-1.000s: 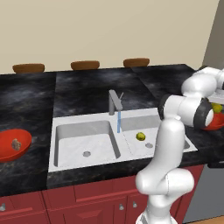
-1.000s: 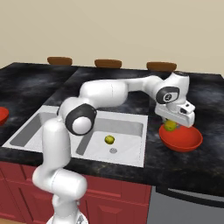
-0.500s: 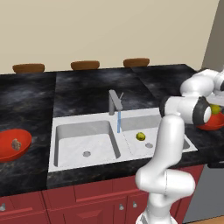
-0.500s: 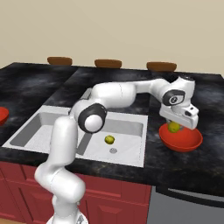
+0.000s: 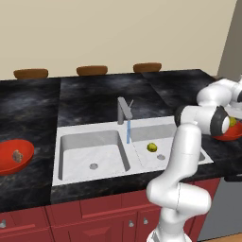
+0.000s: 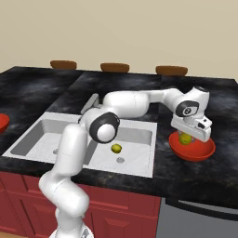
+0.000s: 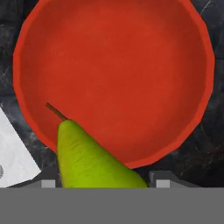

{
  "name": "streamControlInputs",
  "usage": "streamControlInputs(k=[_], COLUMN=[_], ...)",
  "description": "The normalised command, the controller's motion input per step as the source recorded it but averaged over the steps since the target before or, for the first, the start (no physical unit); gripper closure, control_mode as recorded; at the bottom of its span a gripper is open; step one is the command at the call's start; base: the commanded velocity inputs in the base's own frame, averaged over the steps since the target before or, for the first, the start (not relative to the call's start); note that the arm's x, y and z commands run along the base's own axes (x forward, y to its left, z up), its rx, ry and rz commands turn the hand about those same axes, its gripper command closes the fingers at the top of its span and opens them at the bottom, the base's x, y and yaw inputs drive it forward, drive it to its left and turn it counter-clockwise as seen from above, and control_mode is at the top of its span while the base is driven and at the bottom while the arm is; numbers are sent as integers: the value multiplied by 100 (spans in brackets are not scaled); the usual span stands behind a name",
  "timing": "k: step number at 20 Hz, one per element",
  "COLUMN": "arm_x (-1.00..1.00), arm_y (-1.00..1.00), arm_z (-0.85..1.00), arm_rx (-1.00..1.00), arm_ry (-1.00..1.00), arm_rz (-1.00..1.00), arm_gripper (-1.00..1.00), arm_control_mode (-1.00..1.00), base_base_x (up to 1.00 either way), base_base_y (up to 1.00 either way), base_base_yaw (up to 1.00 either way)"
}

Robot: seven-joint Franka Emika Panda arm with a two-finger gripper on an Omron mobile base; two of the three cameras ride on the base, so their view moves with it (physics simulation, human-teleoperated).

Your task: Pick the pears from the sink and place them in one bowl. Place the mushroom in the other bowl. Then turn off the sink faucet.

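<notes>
Pear (image 7: 89,162) sits between the fingers (image 7: 49,183), above red bowl (image 7: 113,26)

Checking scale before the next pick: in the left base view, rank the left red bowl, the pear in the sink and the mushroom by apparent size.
1. Left red bowl, partly cut off by the frame edge.
2. Pear in the sink.
3. Mushroom, only slightly smaller than the pear; the difference is too slight to be sure.

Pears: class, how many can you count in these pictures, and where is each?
2. One pear sits between the gripper's fingers above the right bowl; the other pear lies in the sink's right basin.
</notes>
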Motion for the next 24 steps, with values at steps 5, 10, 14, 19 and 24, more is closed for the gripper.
streamControlInputs(k=[5, 10, 14, 19, 24], arm_x=[0, 0, 0, 1, 14], arm_y=[0, 0, 0, 0, 0], arm_z=[-29, -15, -20, -19, -19], arm_rx=[0, 0, 0, 0, 0], arm_ry=[-3, -3, 0, 0, 0], arm_rz=[0, 0, 1, 1, 1], arm_gripper=[100, 100, 100, 100, 100], arm_control_mode=[-100, -100, -100, -100, -100], base_base_x=[0, 0, 0, 0, 0], base_base_y=[0, 0, 0, 0, 0], base_base_yaw=[0, 0, 0, 0, 0])
